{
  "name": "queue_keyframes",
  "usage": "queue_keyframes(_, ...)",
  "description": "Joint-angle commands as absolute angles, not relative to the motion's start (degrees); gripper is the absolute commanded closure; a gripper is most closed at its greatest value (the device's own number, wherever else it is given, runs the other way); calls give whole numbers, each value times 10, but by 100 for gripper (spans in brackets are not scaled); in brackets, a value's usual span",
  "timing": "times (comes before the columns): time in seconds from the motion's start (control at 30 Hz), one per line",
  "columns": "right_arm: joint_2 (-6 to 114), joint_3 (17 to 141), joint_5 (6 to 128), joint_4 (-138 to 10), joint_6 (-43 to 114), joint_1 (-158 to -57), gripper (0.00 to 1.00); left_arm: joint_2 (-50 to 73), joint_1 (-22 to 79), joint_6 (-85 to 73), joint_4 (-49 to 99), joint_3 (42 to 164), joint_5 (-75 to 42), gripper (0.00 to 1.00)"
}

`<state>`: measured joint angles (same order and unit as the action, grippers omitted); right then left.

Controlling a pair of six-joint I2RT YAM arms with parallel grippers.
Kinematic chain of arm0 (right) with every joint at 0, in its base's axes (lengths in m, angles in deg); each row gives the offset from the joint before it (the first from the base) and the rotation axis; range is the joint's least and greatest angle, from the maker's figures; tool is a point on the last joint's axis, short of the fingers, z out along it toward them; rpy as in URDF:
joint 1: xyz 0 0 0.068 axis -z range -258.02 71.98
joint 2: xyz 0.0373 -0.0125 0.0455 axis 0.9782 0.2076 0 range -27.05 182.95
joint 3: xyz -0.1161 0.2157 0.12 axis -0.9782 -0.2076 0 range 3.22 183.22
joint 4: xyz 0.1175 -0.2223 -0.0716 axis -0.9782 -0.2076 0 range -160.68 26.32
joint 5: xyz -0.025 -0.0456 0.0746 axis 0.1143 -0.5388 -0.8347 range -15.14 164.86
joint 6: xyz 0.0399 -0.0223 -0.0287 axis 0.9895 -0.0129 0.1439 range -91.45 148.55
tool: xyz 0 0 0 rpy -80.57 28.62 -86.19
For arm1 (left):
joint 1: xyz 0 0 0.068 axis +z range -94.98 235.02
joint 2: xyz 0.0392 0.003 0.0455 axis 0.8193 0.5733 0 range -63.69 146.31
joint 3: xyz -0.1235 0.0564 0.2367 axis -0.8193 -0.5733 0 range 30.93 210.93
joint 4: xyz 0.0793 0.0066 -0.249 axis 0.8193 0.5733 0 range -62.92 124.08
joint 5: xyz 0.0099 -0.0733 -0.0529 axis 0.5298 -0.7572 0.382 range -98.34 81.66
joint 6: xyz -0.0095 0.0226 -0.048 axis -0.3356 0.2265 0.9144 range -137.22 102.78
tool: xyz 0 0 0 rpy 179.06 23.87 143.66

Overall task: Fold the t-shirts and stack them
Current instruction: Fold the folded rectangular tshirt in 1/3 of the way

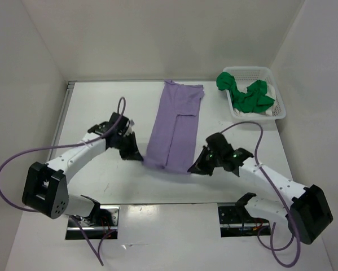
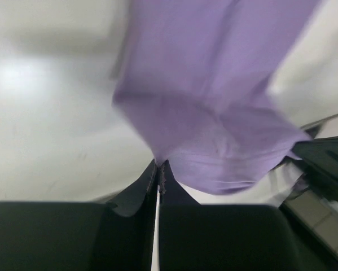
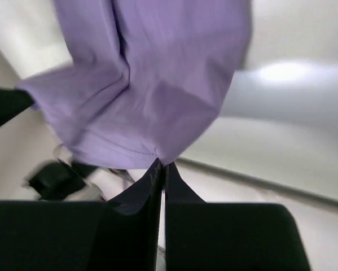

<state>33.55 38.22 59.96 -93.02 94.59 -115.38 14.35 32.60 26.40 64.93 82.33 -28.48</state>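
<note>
Both tools are clamped shut on the lavender t-shirt [image 1: 176, 127]. Left gripper [image 1: 136, 156] has the near-left corner, right gripper [image 1: 194, 167] the near-right. The shirt lies as a long narrow strip mid-table [image 1: 101, 101], its far end towards the back wall. The green t-shirt [image 1: 247, 93] is bunched in the white mesh basket [image 1: 277, 110] at far right, not yet folded.

Risks:
- Each pinch sits at the very edge of the cloth, so a fast lift could pull a corner free.
- Can't tell if the jaws caught every layer. If only the top one, the strip opens up.
- Uneven travel between the arms would skew the crease.

Wrist views are blurred, so grip depth is unclear.
</note>
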Motion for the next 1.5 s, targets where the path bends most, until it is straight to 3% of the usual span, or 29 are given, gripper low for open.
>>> queue_keyframes(0.0, 367, 465, 597, -976, 801, -1034, 98, 188, 342, 242, 601, 929, -246, 100)
queue_keyframes(0.23, 613, 647, 629, -926, 685, -924, 98, 388, 347, 262, 527, 1116, -189, 100)
queue_keyframes(0.6, 835, 846, 638, -894, 660, -879, 98, 601, 365, 254, 528, 1320, -165, 97)
queue_keyframes(0.67, 861, 866, 638, -889, 655, -874, 96, 619, 365, 254, 528, 1348, -165, 94)
queue_keyframes(0.7, 882, 884, 643, -889, 655, -874, 96, 632, 365, 254, 528, 1353, -165, 86)
queue_keyframes(0.83, 898, 915, 643, -895, 655, -874, 75, 619, 371, 254, 510, 1355, -179, 59)
queue_keyframes(0.87, 890, 921, 643, -895, 655, -874, 66, 604, 377, 254, 502, 1345, -179, 57)
queue_keyframes(0.93, 861, 921, 643, -895, 648, -874, 61, 552, 377, 254, 476, 1303, -173, 53)
queue_keyframes(1.03, 802, 897, 648, -901, 641, -874, 55, 479, 372, 266, 440, 1203, -193, 56)
queue_keyframes(1.1, 752, 844, 654, -891, 649, -888, 55, 440, 345, 266, 425, 1149, -200, 59)
queue_keyframes(1.17, 725, 786, 645, -871, 659, -914, 68, 427, 315, 272, 407, 1070, -213, 61)
queue_keyframes(1.2, 716, 769, 637, -865, 670, -927, 81, 427, 309, 280, 391, 1050, -213, 61)
queue_keyframes(1.3, 722, 738, 637, -858, 682, -989, 95, 449, 308, 287, 376, 1015, -219, 63)
queue_keyframes(1.47, 756, 702, 648, -836, 694, -1040, 96, 479, 308, 280, 371, 974, -187, 65)
